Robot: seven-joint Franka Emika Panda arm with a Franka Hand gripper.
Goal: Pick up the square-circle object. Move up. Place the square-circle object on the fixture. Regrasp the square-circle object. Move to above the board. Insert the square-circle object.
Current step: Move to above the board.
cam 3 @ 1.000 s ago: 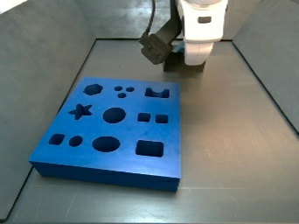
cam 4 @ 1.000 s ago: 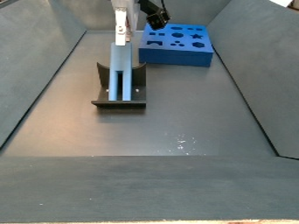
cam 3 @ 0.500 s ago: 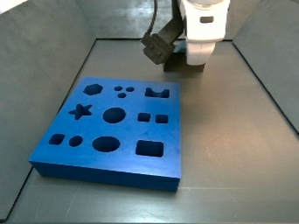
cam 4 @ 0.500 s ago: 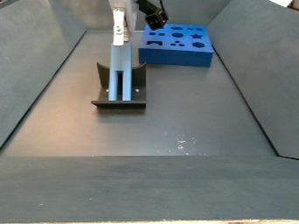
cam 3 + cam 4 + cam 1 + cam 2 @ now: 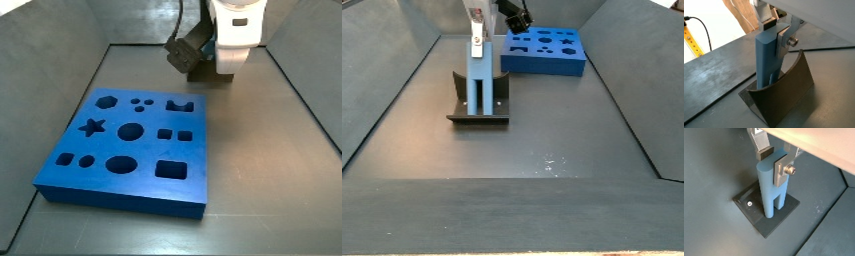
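Over the fixture, the gripper sits at the top end of the square-circle object, which stands upright on the fixture's base plate against its dark bracket. Both wrist views show the fingers narrowly spread, one silver plate flat on the peg's side near its top, the dark pad of the other at the opposite side; whether both press firmly I cannot tell. Well apart, the board lies flat on the floor. Compared with a second ago, the gripper has narrowed its fingers around the peg; peg, fixture and board have not moved.
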